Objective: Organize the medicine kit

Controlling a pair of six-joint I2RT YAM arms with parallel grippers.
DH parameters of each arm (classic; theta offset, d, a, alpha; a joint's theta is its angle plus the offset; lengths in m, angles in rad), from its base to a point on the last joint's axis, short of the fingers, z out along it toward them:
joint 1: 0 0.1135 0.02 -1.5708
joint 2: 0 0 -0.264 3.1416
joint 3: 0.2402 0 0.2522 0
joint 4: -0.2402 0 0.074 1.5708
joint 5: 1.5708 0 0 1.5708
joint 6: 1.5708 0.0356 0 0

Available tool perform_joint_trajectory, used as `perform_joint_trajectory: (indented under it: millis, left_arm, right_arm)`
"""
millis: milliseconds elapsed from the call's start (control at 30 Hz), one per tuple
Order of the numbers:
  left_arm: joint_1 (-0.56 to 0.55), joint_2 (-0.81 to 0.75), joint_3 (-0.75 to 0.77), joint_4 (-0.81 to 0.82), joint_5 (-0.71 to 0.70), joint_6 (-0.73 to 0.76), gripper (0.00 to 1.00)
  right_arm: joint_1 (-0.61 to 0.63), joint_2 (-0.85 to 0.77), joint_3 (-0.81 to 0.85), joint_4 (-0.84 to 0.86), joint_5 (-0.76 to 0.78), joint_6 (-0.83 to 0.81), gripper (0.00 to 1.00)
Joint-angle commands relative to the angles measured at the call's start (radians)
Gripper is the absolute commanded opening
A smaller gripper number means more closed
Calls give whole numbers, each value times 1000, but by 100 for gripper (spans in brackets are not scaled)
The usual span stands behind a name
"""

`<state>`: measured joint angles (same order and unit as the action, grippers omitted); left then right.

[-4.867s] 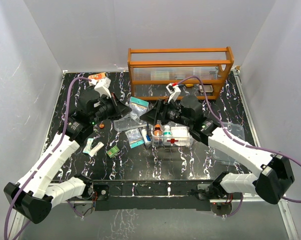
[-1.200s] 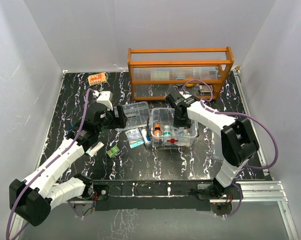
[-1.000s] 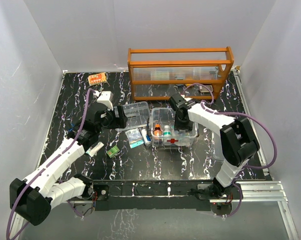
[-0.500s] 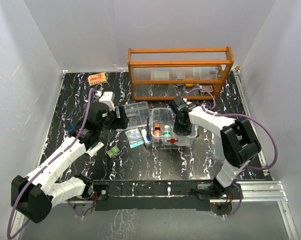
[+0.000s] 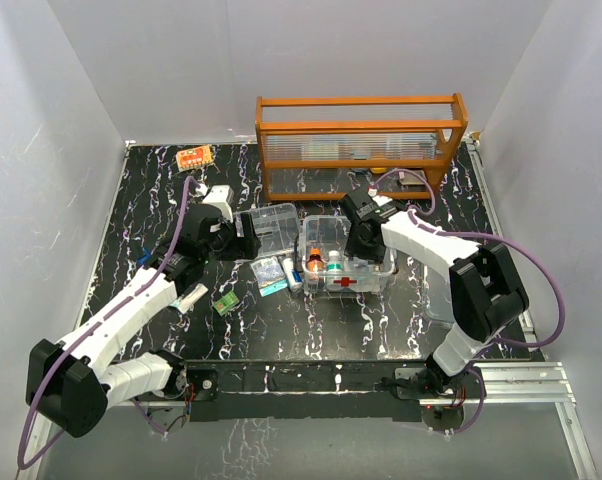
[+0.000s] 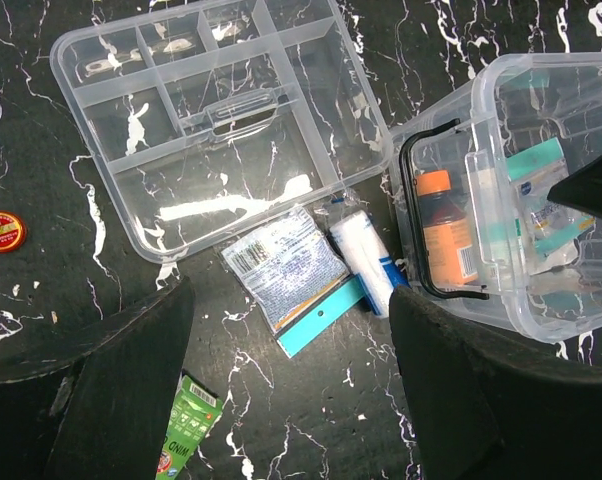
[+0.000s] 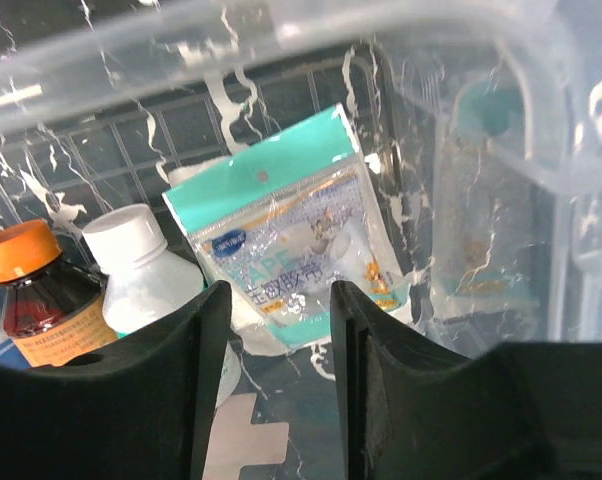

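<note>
Black marbled tabletop (image 5: 381,330) lay before your two arms. Nearest you, on the left, sat a green packet (image 5: 224,304) with a white tube (image 5: 187,296) near it. A little farther out, a clear sachet (image 6: 281,262) with a blue strip lay touching a white gauze roll (image 6: 359,255). Both were just beside the left wall of the medicine kit box (image 5: 376,280), whose red cross (image 5: 347,283) faced you.

Your left claw (image 5: 243,237) hovered above this clutter, its fingers (image 6: 121,390) spread wide and gripping nothing. The box lay to its right. The divided tray (image 6: 221,110) lay flat on the table just beyond it, close to the sachet's far corner. A small red tin (image 6: 1,232) sat near the tray's left side.

Your right claw (image 7: 281,330) was down inside the box, jaws parted by a narrow gap with nothing between them. Just past its tips a teal pouch (image 7: 301,240) leaned in the box. A white-capped bottle (image 7: 141,270) and an orange-capped brown bottle (image 7: 41,290) stood to the pouch's left.

Farthest off stood the orange wooden rack (image 5: 361,140), and an orange blister pack (image 5: 194,157) lay near the far left corner.
</note>
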<state>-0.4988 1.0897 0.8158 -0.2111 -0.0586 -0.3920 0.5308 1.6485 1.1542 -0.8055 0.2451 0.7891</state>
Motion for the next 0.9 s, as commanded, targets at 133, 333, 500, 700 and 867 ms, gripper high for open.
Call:
perform_joint_trajectory:
  millis: [133, 333, 500, 700, 867]
  left_arm:
    - [2, 11, 17, -7, 19, -10, 77]
    - [2, 19, 16, -7, 25, -11, 77]
    - [2, 26, 17, -5, 28, -13, 77]
    - [2, 27, 19, -5, 29, -13, 77]
    - [2, 26, 19, -7, 26, -13, 77]
  right_arm:
    - [-6, 23, 59, 98, 137, -155, 48]
    - [-19, 34, 7, 163, 118, -150, 58]
    - [-28, 28, -35, 178, 73, -71, 57]
    - [-26, 24, -69, 148, 67, 17, 51]
    - [-26, 10, -64, 99, 42, 57, 44]
